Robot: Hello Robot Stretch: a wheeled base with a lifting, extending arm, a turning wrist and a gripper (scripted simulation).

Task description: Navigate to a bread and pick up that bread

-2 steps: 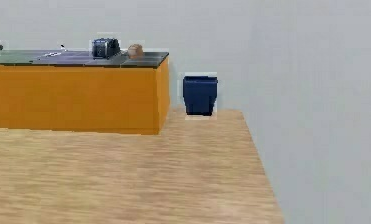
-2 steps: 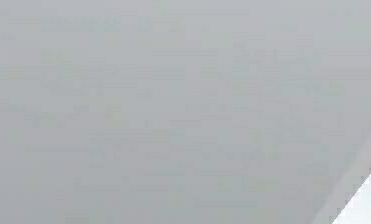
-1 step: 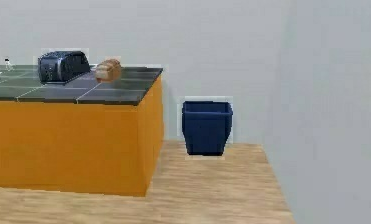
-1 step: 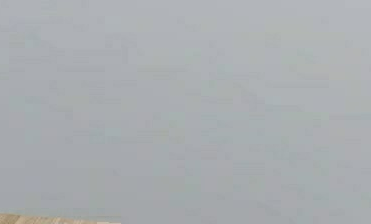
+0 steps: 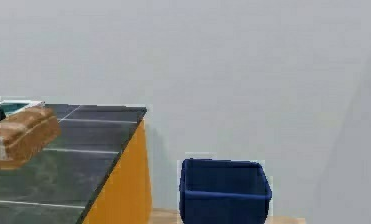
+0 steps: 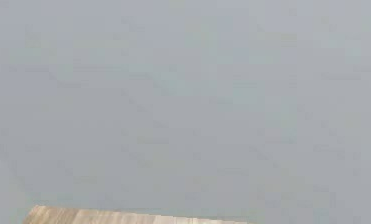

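Pale grey-blue wall [image 5: 263, 70] takes up most of the forward view, plain from side to side. At the forward view's left stands a counter [image 5: 93, 140] with a dark grey tiled top and an orange side. Its near part runs off the bottom and left edges, so its full extent cannot be made out.

The bread [image 5: 25, 135] lies on that counter top, hard against the forward view's left edge. It is a brown loaf, and its left end is cut off by the frame, with a pale patch under it there that I cannot identify. Its long axis slants across the tiles, from lower left up toward the right and the far wall. The end that shows is well short of the counter's right edge.

Just behind the loaf, at the counter's far left, sits a white-rimmed thing [image 5: 18, 102] with a touch of green. It is mostly cut off and too small to name.

Right of the counter, apart from its orange side, a dark blue bin [image 5: 223, 190] stands on the wooden floor [image 5: 163, 216], its base below the frame. Between counter and bin a narrow strip of floor shows.

On the arm side view the same pale wall [image 6: 193, 90] rises above a thin band of wooden floor [image 6: 123, 215] along the bottom.

As for the gripper, I cannot tell its state.
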